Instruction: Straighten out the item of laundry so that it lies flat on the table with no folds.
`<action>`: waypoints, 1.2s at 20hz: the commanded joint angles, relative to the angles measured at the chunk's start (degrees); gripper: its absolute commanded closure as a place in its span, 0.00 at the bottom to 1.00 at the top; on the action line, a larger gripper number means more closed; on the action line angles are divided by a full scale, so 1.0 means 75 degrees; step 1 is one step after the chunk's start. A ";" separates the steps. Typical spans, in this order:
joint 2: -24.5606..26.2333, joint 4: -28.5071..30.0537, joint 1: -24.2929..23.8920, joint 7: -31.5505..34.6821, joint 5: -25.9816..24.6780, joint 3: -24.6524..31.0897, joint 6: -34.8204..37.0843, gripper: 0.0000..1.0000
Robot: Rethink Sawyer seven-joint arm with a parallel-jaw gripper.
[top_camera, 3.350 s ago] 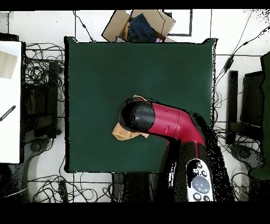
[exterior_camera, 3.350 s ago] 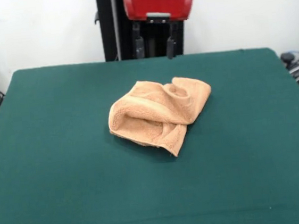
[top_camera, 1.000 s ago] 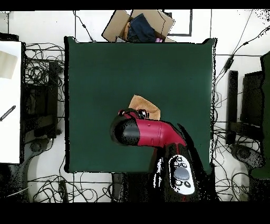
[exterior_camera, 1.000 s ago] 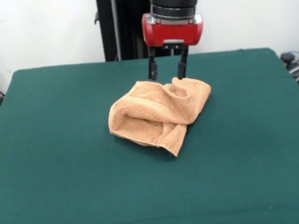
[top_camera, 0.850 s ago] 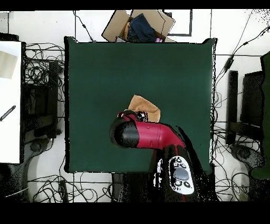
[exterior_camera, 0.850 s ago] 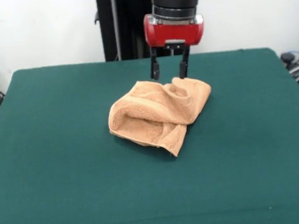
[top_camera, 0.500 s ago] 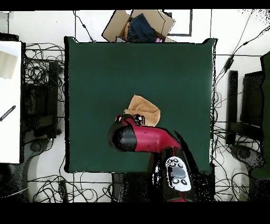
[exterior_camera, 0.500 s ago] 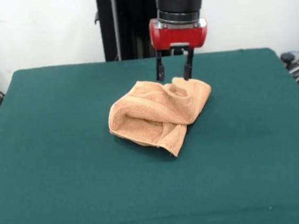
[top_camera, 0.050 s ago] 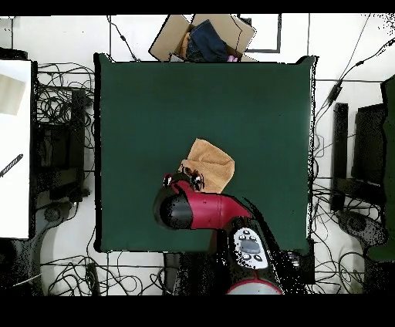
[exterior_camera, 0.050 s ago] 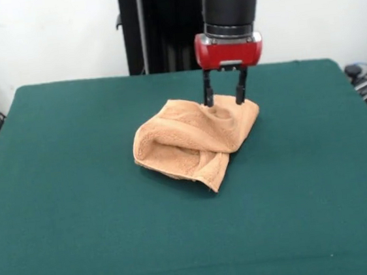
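The crumpled peach-orange terry-cloth towel (exterior_camera, 0.050 s ago: 196, 141) sits mid dark green felt surface (exterior_camera, 0.050 s ago: 66, 209). My hand (exterior_camera, 0.050 s ago: 225, 99), fingers spread wide, hovers at its far right corner; closing here risks pinching several stacked layers, lifting the bundle folded.

From above, my arm (top_camera, 0.050 s ago: 202, 211) hid the towel's (top_camera, 0.050 s ago: 210, 163) near corner; in front, the picture's top edge cut my arm off.
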 commanded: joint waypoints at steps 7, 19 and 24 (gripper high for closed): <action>0.0551 0.0877 0.0201 0.2124 0.0363 0.0413 -0.1222 0.00; 0.1124 0.1146 0.0064 0.2070 0.0230 0.0252 -0.2047 0.00; 0.1467 0.0980 0.0007 0.2012 0.0235 0.0161 -0.2455 0.00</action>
